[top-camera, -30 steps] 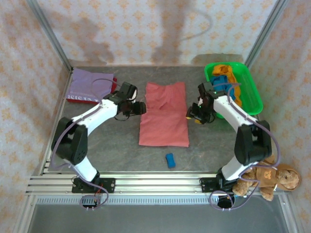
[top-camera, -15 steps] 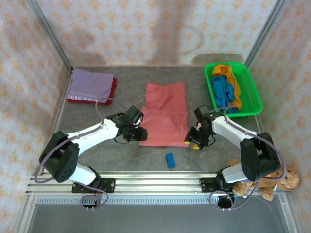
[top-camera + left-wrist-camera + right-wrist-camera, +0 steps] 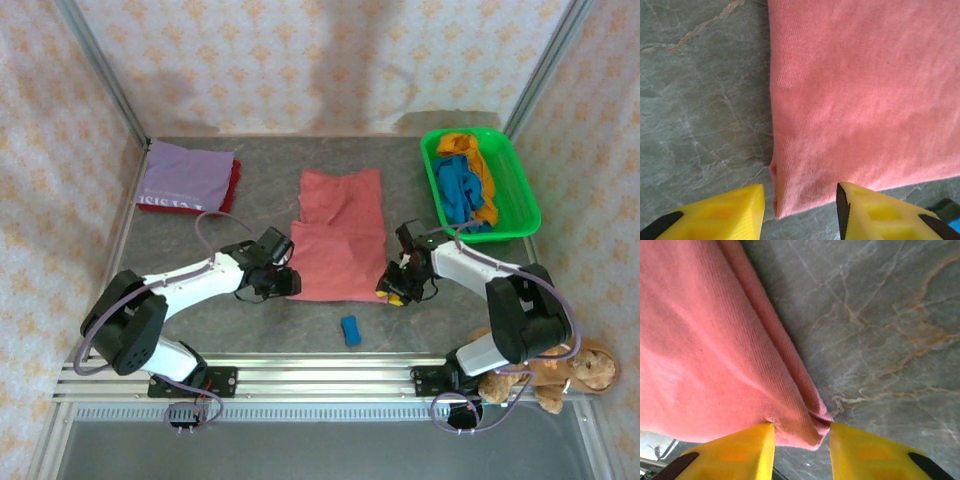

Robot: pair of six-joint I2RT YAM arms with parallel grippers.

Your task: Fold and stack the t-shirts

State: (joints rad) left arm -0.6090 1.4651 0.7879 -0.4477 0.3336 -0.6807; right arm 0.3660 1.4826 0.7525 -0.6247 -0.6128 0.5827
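Your L gripper [image 3: 799,194] sits part open astride the near-left corner of the salmon-pink t-shirt [image 3: 865,85], nothing pinched yet, R gripper [image 3: 801,429] hugs its near-right corner, grip unclear, so I'd say you're at the hem-grab: next, pinch both, lift evenly toward its collar.

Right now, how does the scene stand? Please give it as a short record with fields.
pink t-shirt: lying at the centre of the table
left gripper: open, straddling its near left corner
right gripper: around its near right corner; grip unclear
lilac t-shirt: folded, far left, on the dark red t-shirt
green tray: far right, holds the blue t-shirt and orange t-shirt
blue block: just in front of the pink t-shirt
teddy bear: near right corner
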